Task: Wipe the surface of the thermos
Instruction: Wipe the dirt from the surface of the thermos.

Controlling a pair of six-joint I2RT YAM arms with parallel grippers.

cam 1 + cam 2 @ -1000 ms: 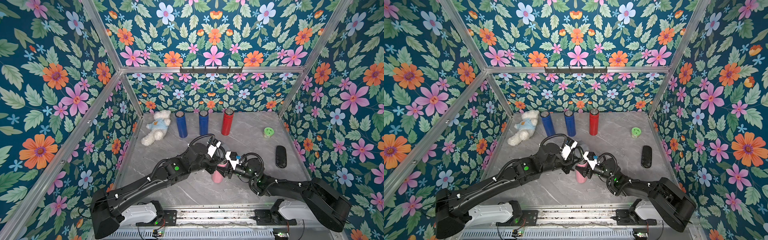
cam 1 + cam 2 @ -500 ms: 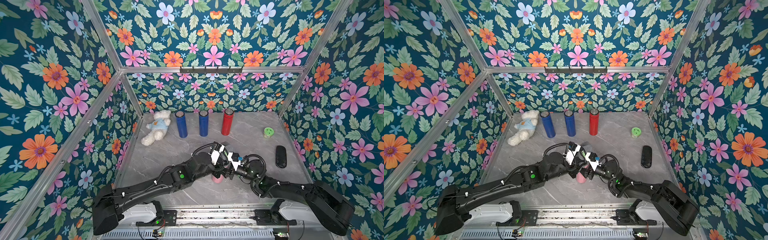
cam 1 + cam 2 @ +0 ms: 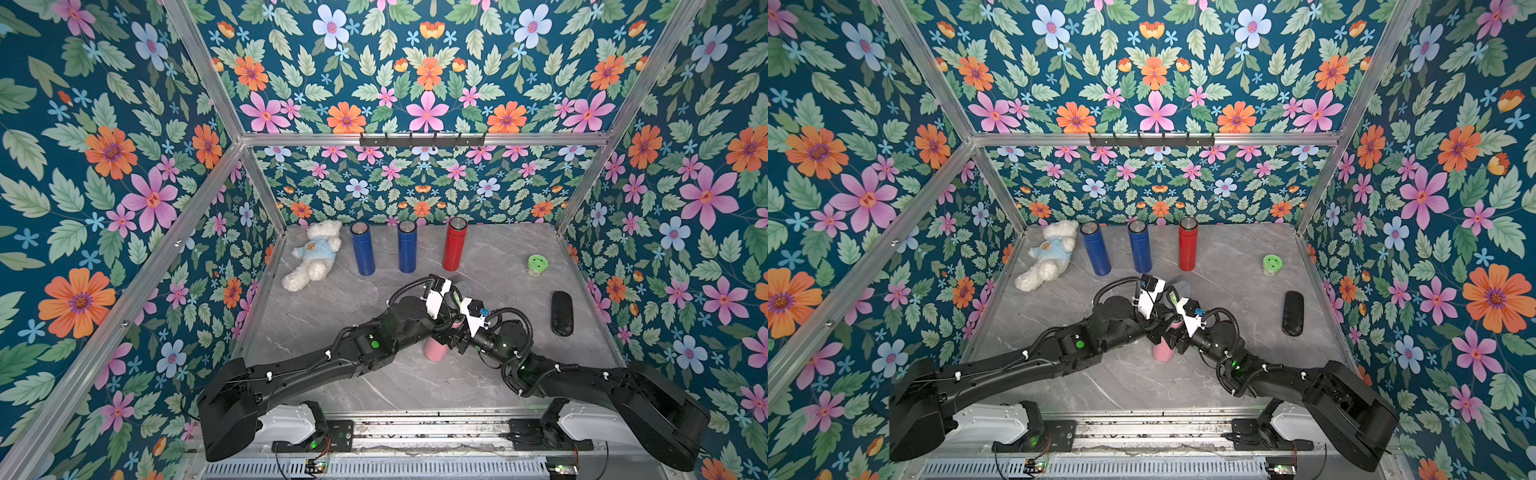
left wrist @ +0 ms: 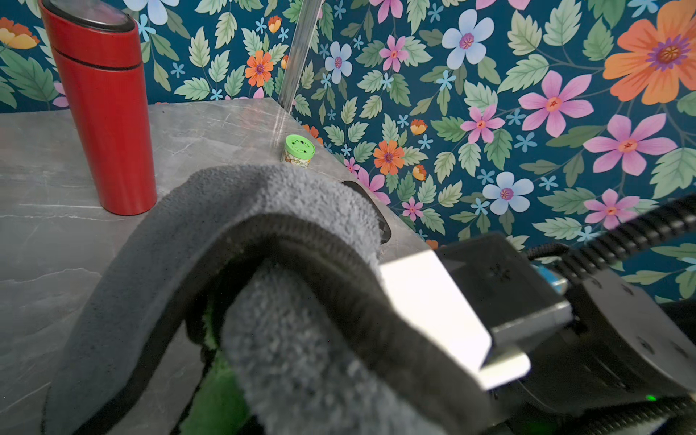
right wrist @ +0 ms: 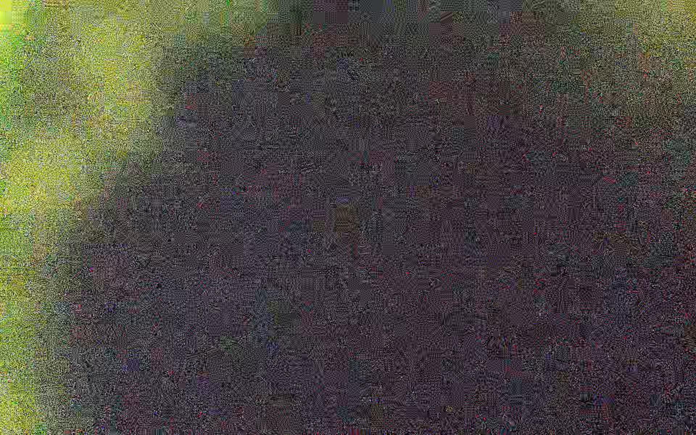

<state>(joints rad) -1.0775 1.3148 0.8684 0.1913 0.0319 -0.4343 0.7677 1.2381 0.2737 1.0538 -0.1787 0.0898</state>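
Note:
A pink thermos (image 3: 435,348) is held up, tilted, over the middle of the grey table, with only its lower body showing in both top views (image 3: 1163,351). My right gripper (image 3: 456,336) is shut on its upper part from the right. My left gripper (image 3: 448,316) reaches in from the left, shut on a grey cloth (image 4: 263,226). The cloth lies over the thermos's top, and a fold of it sticks up behind the wrists (image 3: 1180,286). It hides the left fingers in the left wrist view. The right wrist view is dark and shows nothing clear.
Along the back wall stand two blue thermoses (image 3: 363,249) (image 3: 406,247) and a red thermos (image 3: 455,245). A white teddy bear (image 3: 313,259) lies at the back left. At the right are a green-lidded jar (image 3: 537,265) and a black case (image 3: 562,312).
My left arm has stretched further right and down over the pink thermos, carrying the cloth with it. More of the thermos is now covered. The right gripper has kept its hold.

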